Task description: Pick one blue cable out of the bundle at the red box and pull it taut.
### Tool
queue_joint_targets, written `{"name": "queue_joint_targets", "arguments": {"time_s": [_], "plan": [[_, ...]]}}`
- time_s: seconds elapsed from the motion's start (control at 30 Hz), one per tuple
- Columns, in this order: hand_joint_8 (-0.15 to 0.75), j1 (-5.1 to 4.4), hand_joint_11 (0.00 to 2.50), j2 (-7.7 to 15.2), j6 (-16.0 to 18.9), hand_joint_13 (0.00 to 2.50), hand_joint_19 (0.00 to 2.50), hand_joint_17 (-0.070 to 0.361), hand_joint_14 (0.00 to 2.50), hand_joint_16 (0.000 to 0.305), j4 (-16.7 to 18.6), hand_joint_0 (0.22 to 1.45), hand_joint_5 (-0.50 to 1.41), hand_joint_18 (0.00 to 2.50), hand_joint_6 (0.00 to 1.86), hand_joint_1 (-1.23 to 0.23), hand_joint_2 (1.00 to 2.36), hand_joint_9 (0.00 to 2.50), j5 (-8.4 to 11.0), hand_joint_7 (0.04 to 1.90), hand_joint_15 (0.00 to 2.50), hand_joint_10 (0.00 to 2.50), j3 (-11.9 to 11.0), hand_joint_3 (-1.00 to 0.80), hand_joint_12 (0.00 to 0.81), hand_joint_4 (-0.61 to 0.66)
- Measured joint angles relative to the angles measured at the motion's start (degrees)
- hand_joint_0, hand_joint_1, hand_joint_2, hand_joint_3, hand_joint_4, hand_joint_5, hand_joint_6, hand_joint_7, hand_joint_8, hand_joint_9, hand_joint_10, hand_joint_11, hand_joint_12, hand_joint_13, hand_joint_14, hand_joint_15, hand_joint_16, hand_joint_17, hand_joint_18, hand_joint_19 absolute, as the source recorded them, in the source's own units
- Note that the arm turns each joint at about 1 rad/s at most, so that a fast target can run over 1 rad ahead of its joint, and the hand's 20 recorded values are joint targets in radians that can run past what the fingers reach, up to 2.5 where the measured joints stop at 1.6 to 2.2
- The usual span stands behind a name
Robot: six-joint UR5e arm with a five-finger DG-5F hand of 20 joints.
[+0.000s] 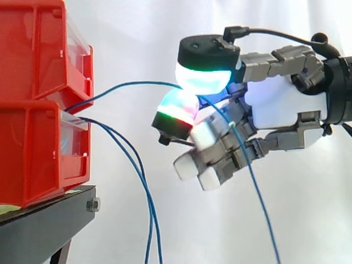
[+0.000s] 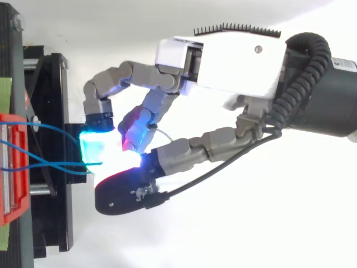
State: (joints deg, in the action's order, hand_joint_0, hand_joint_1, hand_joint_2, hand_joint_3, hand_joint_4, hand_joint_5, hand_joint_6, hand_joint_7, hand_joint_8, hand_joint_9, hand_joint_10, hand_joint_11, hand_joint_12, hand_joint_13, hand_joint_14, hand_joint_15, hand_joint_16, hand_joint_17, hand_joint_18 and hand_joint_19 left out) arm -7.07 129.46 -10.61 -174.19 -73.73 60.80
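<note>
Blue cable [image 1: 132,84] is running out from the gap where the upper red bin [image 1: 38,49] is sitting on the lower red bin [image 1: 38,154], and it is reaching the hand [image 1: 275,104], where two glowing pads [image 1: 204,80] are pressing together and pinching it. Past the pinch its free end is dropping across the curled lower fingers and off the bottom of the side view. Between bins and pinch the strand is bowing in a shallow arc, so to my eye it is not quite taut yet. Finishing well is likely calling for a slow, steady draw straight away from the bins with the pinch staying firm, since so thin a strand is liable to slide between rounded pads, and a jerk is risking a tug on the whole bundle. Two other blue cables [image 1: 140,176] are hanging loose from the same gap, well apart from the hand, and are best left alone. Both bins are resting on the black stand [image 1: 49,212]. The cables are seemingly coming out of the lower bin's open top, though what else is lying inside either bin I cannot tell.
</note>
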Motion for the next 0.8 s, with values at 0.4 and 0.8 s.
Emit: {"name": "queue_joint_targets", "arguments": {"time_s": [0.4, 0.8], "plan": [[0.298, -0.40, 0.00, 0.0, 2.2, 0.60, 0.22, 0.131, 0.00, 0.058, 1.5, 0.61, 0.02, 0.63, 0.60, -0.86, 1.02, 0.58, 0.43, 1.52, 0.14, 0.00, 5.8, -0.17, 0.401, 0.04], [0.303, -1.00, 0.00, 0.0, 4.3, 0.57, 0.27, 0.130, 0.01, 0.058, 2.6, 0.60, 0.00, 0.57, 0.57, -0.73, 1.02, 0.62, 0.24, 1.47, 0.16, 0.00, 9.6, -0.30, 0.392, 0.12]]}}
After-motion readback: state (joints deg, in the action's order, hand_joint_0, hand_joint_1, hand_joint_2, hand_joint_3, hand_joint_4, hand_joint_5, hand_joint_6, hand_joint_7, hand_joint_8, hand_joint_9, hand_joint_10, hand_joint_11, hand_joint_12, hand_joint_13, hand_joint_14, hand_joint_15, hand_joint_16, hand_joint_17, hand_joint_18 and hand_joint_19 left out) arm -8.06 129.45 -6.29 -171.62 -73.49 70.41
